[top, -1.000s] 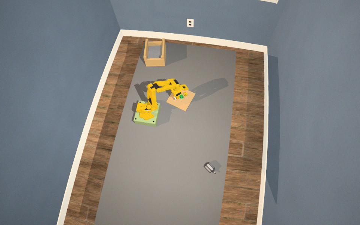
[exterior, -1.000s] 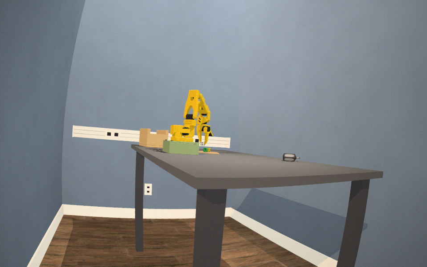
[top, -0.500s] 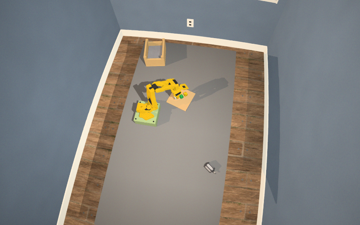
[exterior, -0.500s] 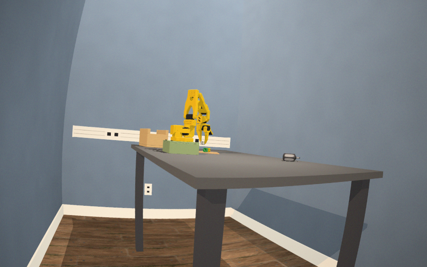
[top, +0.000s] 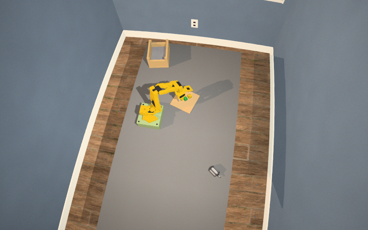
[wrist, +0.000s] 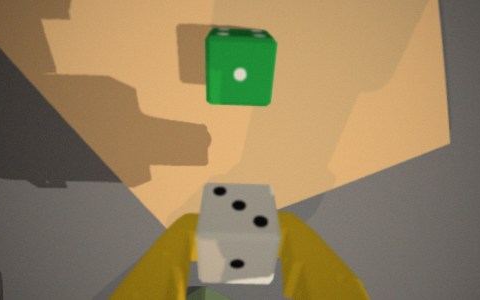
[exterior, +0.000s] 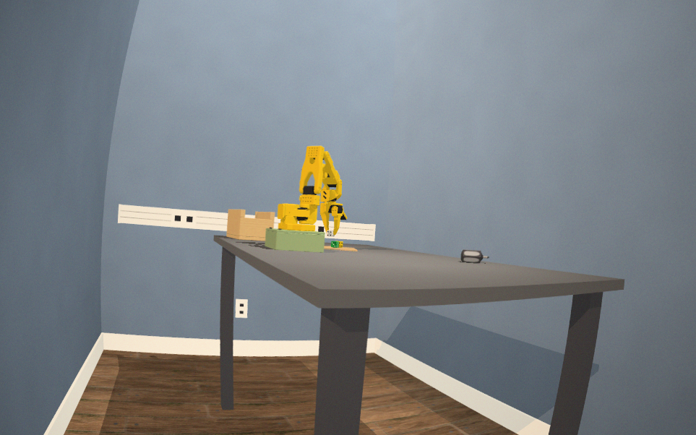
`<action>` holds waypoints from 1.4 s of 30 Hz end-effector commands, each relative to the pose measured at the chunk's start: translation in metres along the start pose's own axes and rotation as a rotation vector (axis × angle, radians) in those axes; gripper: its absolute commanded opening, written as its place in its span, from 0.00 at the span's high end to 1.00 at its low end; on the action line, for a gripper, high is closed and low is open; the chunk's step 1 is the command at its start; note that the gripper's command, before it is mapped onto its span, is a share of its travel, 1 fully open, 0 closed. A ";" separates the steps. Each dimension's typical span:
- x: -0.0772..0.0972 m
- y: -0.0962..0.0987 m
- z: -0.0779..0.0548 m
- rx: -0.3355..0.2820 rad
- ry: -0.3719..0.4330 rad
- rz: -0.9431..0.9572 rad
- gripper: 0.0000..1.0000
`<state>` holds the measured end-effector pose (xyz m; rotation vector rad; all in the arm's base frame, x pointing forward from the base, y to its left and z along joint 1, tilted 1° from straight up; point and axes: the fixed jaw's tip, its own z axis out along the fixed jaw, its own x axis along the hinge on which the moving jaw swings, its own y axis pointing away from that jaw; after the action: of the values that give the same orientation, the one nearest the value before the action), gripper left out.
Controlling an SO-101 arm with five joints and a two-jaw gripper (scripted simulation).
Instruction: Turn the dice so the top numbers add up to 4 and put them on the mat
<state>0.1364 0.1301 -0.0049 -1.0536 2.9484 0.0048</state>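
My gripper (wrist: pixel 237 245) (top: pixel 180 98) (exterior: pixel 330 232) is shut on a white die (wrist: pixel 237 220) and holds it just above the near corner of the tan mat (wrist: pixel 374 100) (top: pixel 189 108) (exterior: pixel 348 248). In the wrist view the white die shows a three-pip face and, below it, a one-pip face. A green die (wrist: pixel 240 70) (top: pixel 185 98) (exterior: pixel 334 243) sits flat on the mat ahead of the gripper, its one-pip face toward the wrist camera. A yellow die (top: pixel 189 96) sits on the mat beside the green one; it is out of the wrist view.
The arm's green base (top: pixel 149 120) (exterior: pixel 293 240) stands left of the mat. An open wooden box (top: pixel 157 54) (exterior: pixel 244 224) stands at the table's far end. A small dark tool (top: pixel 214 171) (exterior: pixel 472 256) lies far off toward the near right.
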 end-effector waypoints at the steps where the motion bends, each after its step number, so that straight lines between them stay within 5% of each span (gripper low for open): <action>1: 0.002 0.002 0.002 -0.001 0.003 0.002 1.00; 42: 0.002 0.002 0.015 -0.001 0.003 0.002 1.00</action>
<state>0.1385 0.1321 -0.0143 -1.0467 2.9290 0.0175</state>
